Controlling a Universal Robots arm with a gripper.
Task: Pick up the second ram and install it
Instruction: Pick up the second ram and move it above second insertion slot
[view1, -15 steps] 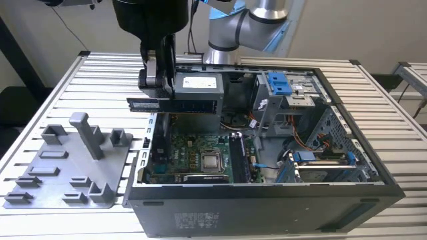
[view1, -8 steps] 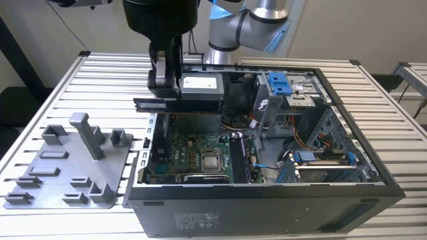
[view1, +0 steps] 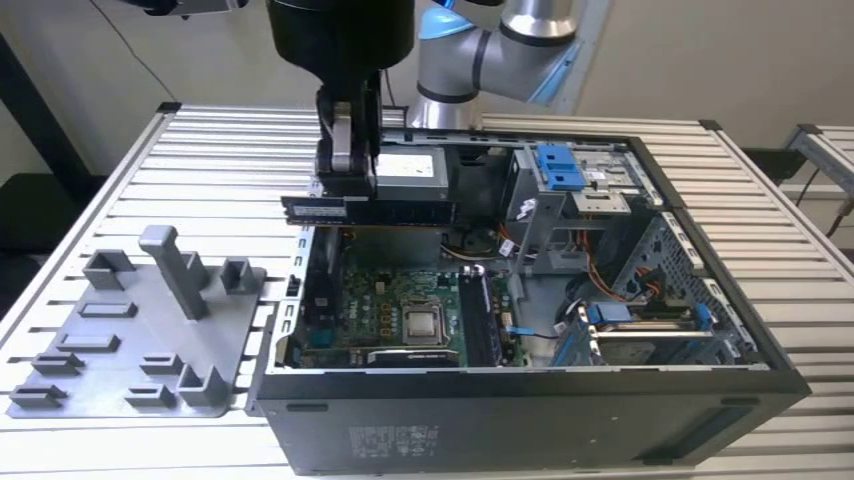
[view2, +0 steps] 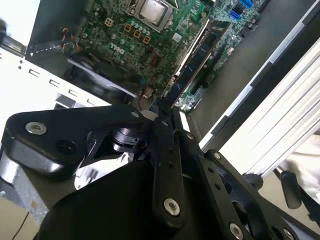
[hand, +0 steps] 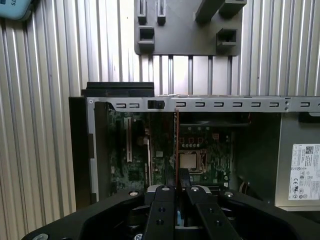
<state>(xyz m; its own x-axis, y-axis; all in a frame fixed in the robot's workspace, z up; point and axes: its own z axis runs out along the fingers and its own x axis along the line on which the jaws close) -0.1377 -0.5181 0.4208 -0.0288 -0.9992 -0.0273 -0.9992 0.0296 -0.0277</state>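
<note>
My gripper (view1: 344, 192) hangs over the back left part of the open computer case (view1: 534, 400) and is shut on the second ram (view1: 370, 210). The ram is a long dark stick, held level and lengthwise above the motherboard (view1: 387, 315). In the second wrist view the ram (view2: 197, 57) reaches out from the closed fingertips (view2: 161, 111) towards the board's memory slots. In the first wrist view it shows edge-on as a thin line (hand: 176, 145) above the gripper (hand: 177, 188). Another dark stick (view1: 477, 318) stands in a slot beside the processor (view1: 424, 323).
A grey fixture plate (view1: 127, 350) with an upright post (view1: 175, 270) lies on the slatted table at the exterior view's left. Inside the case are a power supply (view1: 416, 172), blue drive-bay clips (view1: 562, 166) and cables. The case walls rise around the board.
</note>
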